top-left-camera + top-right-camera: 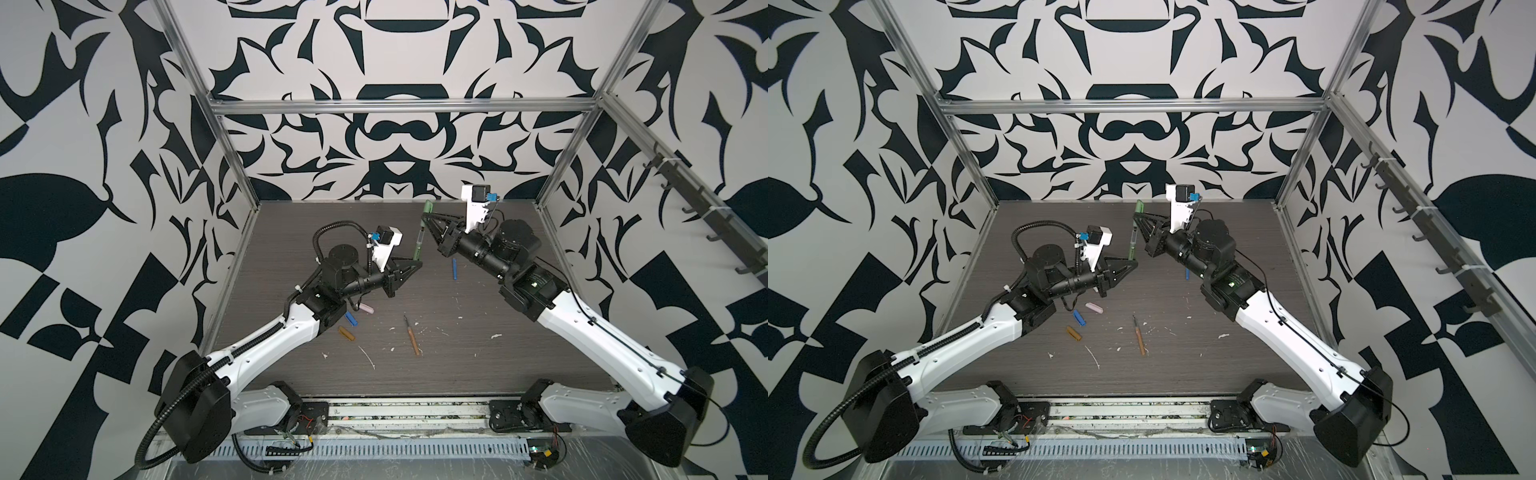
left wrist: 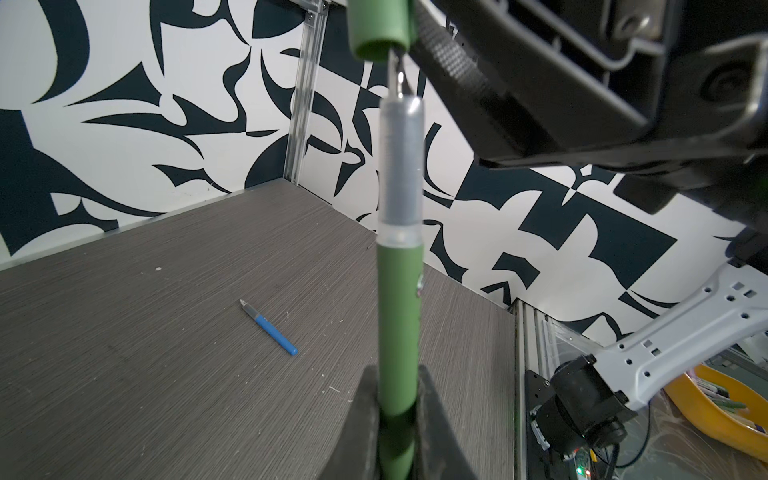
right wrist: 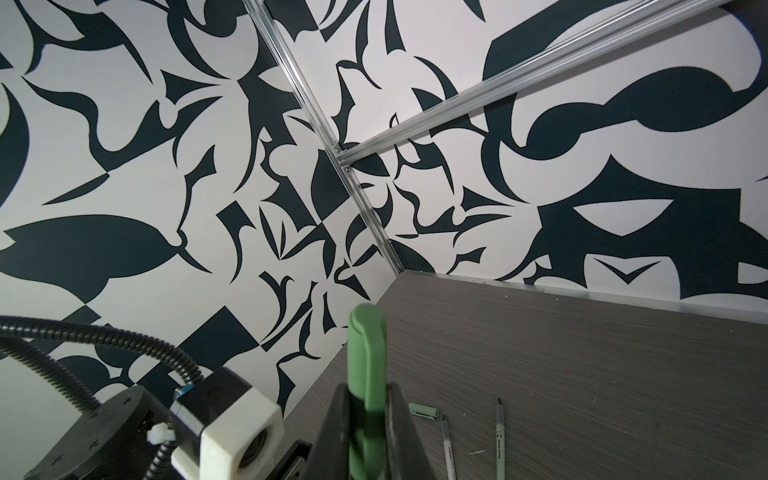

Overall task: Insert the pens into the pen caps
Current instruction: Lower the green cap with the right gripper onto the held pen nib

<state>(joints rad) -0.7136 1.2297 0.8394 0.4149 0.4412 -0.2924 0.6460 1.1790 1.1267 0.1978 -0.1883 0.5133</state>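
1. Left gripper [image 1: 417, 262] pinches the dark green pen [image 1: 417, 247] by its lower barrel, above the table [image 1: 478, 365].
2. Right gripper [image 1: 424, 218] is clamped on the dark green cap [image 1: 428, 206]; the pen tip is at the cap's mouth.
3. Yellow tub [image 2: 715, 419], past the table edge, holds blurred markers [image 2: 719, 392].

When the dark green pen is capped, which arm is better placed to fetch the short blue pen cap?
Probably the left. The short blue pen cap lies on the grey table beside the left arm; the right gripper, shut on the dark green cap, is across the middle, farther back.
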